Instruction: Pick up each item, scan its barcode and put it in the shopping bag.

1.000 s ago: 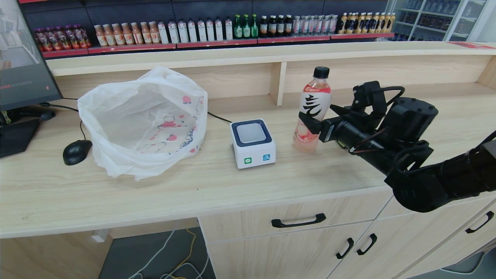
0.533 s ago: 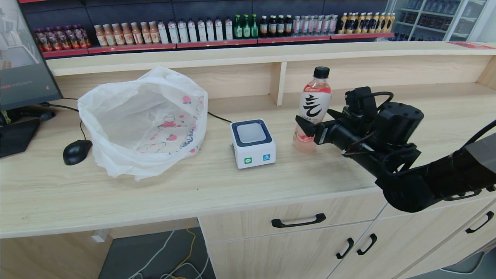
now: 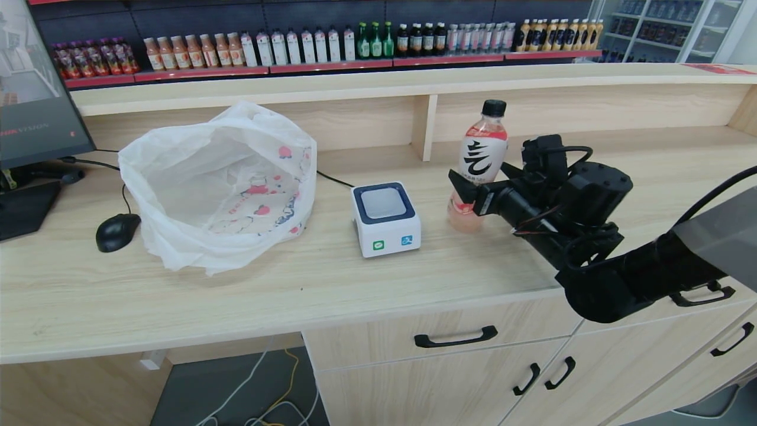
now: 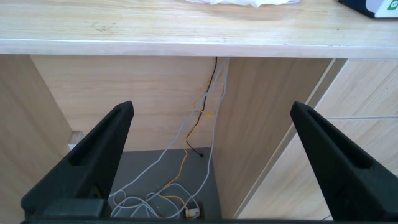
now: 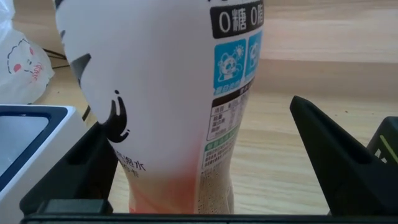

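A pink drink bottle (image 3: 482,160) with a black cap stands upright on the wooden counter (image 3: 295,284), to the right of the white barcode scanner (image 3: 385,218). My right gripper (image 3: 473,192) is open, its fingers straddling the bottle's lower half. In the right wrist view the bottle (image 5: 168,93) stands at the left side of the gap of the gripper (image 5: 199,186); one finger is close against it and the other stands apart. The white shopping bag (image 3: 219,183) sits open at the left of the scanner. My left gripper (image 4: 211,155) hangs open below the counter edge, holding nothing.
A black mouse (image 3: 117,232) and a monitor (image 3: 35,100) are at the far left. A raised shelf with a divider (image 3: 424,127) runs behind the counter. Drawers lie under the counter front. Cables (image 4: 186,143) hang below the counter.
My right arm has moved left and forward, bringing its fingers around the bottle. The bottle's top has tipped very slightly to the right. The bag and scanner have stayed put.
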